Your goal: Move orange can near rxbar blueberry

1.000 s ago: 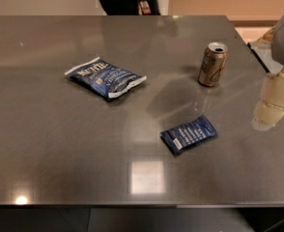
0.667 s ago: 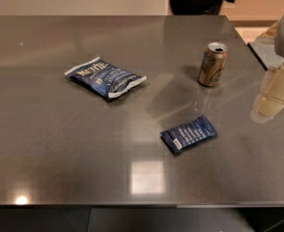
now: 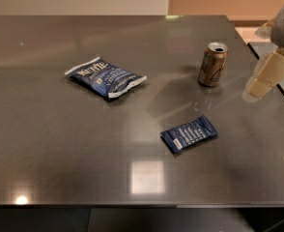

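The orange can (image 3: 212,64) stands upright on the grey table (image 3: 60,144), toward the back right. The rxbar blueberry (image 3: 189,134), a flat dark-blue wrapper with white lettering, lies in front of the can and a little to its left, about a can's height away. My gripper (image 3: 262,81) hangs at the right edge of the view, to the right of the can and apart from it, holding nothing.
A larger puffy blue-and-white chip bag (image 3: 105,77) lies left of centre on the table. The table's right edge (image 3: 270,81) runs just under the gripper. The front edge is near the bottom of the view.
A dark figure at the far side of the table moved right and is gone from view. The can and the bar have stayed in place, but the gripper has moved.
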`<state>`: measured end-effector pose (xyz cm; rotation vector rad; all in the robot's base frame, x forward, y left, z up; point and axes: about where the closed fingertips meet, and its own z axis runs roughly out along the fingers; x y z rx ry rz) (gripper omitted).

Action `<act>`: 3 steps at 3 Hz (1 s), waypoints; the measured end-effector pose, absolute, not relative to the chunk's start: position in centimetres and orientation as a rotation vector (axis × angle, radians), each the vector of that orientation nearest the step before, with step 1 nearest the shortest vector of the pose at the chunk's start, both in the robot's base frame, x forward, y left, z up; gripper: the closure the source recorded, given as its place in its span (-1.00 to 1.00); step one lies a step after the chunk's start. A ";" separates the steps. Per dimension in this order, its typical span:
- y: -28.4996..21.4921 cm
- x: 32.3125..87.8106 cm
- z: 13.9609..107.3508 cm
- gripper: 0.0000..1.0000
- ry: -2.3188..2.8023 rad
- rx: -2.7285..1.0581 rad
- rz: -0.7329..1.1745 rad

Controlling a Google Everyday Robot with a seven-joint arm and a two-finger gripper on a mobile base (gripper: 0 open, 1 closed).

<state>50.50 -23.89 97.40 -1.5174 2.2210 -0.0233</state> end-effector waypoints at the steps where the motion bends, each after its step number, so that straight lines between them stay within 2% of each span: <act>1: -24.9 53.4 96.7 -1.00 2.225 -1.445 -0.010; 3: -26.2 59.2 94.5 -1.00 2.248 -1.307 0.065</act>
